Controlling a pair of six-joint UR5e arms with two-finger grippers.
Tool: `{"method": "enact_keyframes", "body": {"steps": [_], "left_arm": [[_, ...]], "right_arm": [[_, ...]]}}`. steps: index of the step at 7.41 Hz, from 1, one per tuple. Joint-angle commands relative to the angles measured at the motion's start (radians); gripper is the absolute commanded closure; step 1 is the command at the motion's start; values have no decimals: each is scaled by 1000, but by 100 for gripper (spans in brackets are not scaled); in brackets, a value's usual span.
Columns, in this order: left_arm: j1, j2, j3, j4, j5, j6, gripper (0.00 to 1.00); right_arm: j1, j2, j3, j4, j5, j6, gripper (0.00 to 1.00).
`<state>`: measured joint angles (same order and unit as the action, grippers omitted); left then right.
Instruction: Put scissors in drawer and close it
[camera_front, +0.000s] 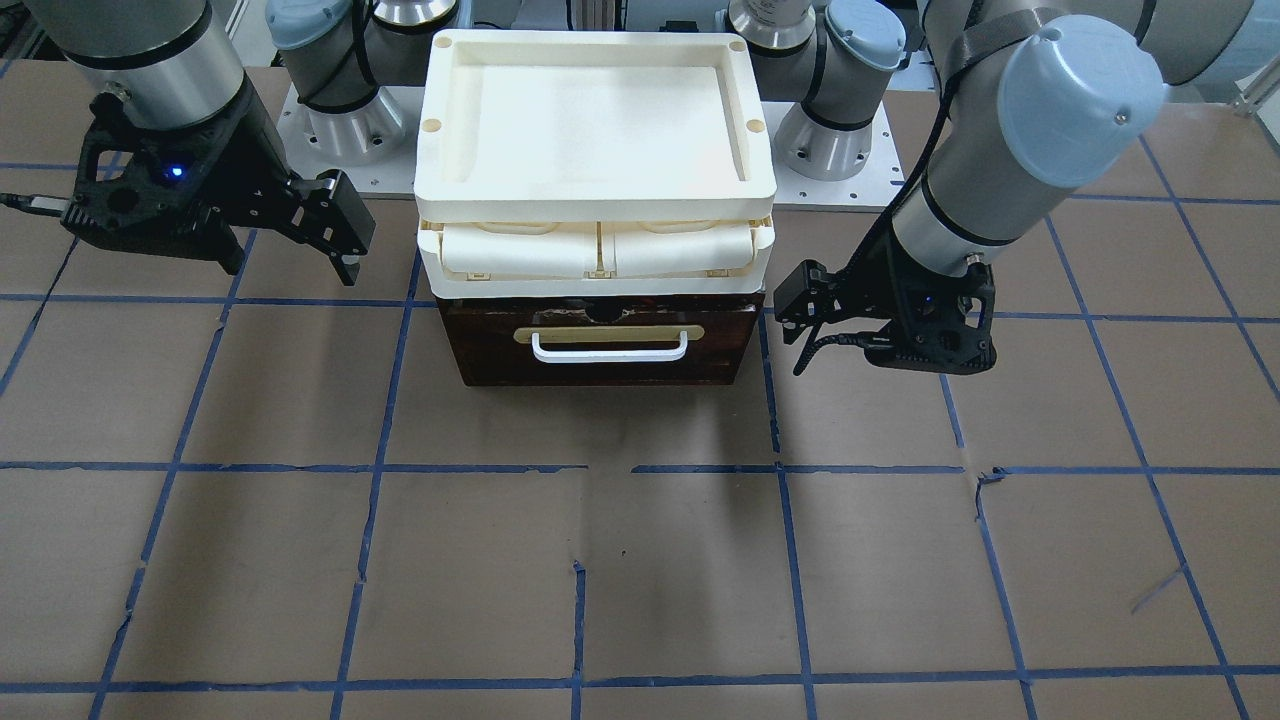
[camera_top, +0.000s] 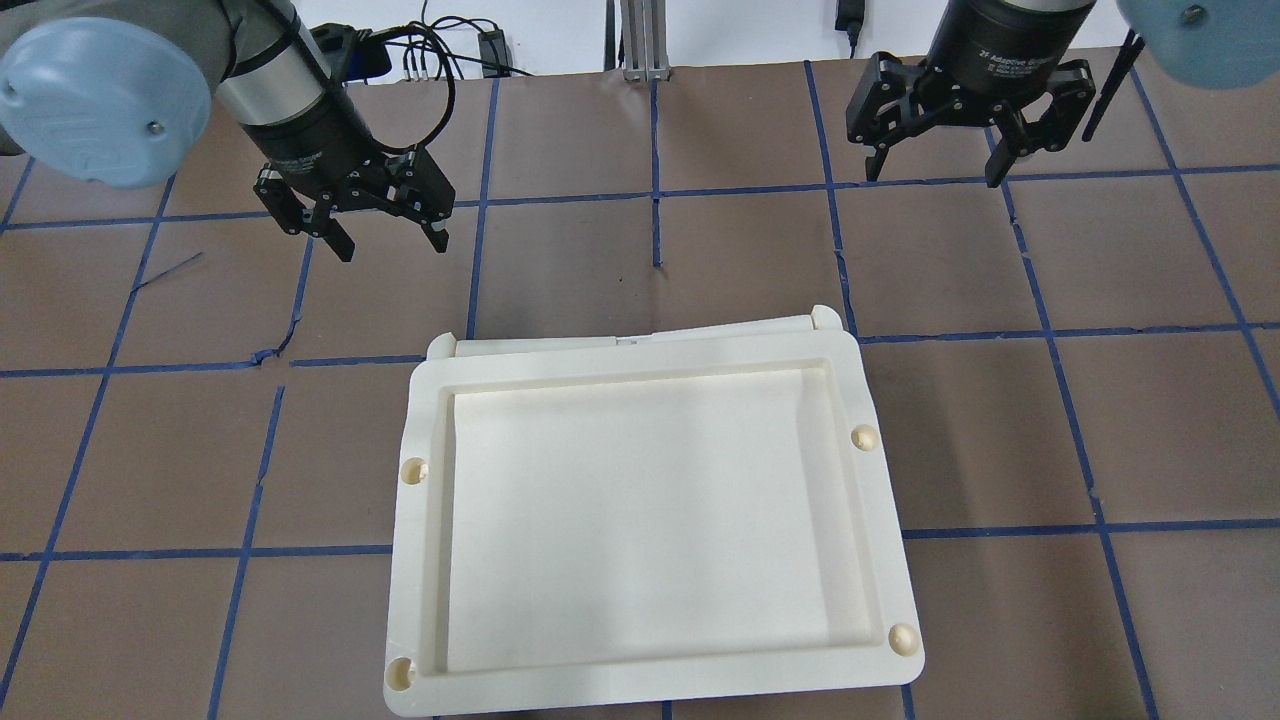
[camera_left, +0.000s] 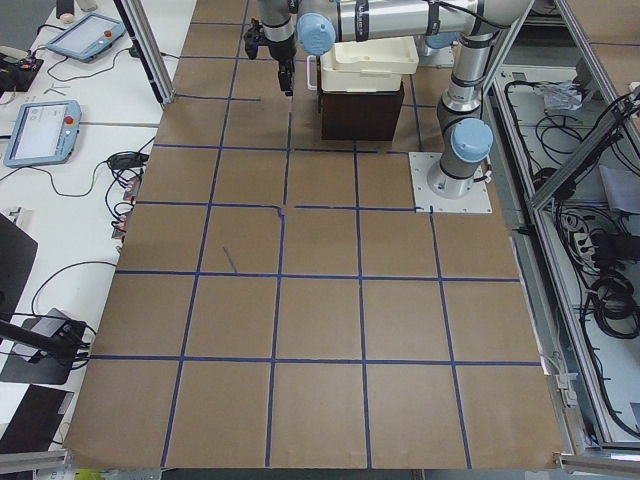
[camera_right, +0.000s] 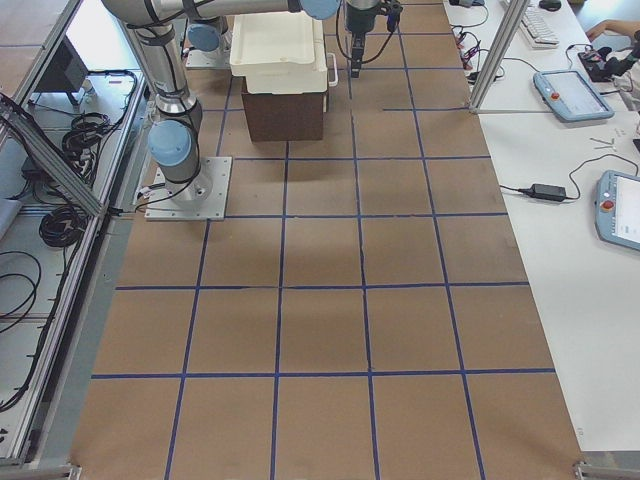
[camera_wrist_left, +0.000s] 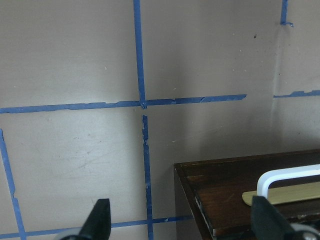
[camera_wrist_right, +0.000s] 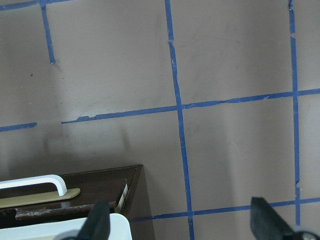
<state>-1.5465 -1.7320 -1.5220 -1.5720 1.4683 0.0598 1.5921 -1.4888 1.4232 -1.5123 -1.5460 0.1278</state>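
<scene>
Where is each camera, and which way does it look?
Overhead: above the table, looking down on the cream tray unit; left gripper, right gripper show.
Front: across the table, facing robot and drawer; both grippers.
Left side: table's end, looking along it; left arm nearest.
Right side: opposite end; right arm nearest.
Left wrist: down past its gripper at a drawer corner.
Right wrist: same, other corner.
Both wrists share the white handle.

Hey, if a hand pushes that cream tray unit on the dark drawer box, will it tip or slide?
Probably slide, not tip: the cream tray unit is wide and low on the dark drawer box. It looks like rigid moulded plastic, so likely stiff and light. Whether it is fastened down I cannot tell.
</scene>
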Motion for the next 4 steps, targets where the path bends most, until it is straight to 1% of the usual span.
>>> {"method": "enact_keyframes", "body": {"steps": [1, 3, 4], "left_arm": [[5, 26, -3, -2, 10, 0, 0], [9, 44, 0, -2, 32, -2, 0], [11, 61, 2, 3, 149, 0, 0]], "right_arm": [[0, -1, -1, -2, 4, 0, 0], [-4, -1, 0, 0, -8, 0, 0], [-6, -1, 0, 0, -8, -2, 0]]}}
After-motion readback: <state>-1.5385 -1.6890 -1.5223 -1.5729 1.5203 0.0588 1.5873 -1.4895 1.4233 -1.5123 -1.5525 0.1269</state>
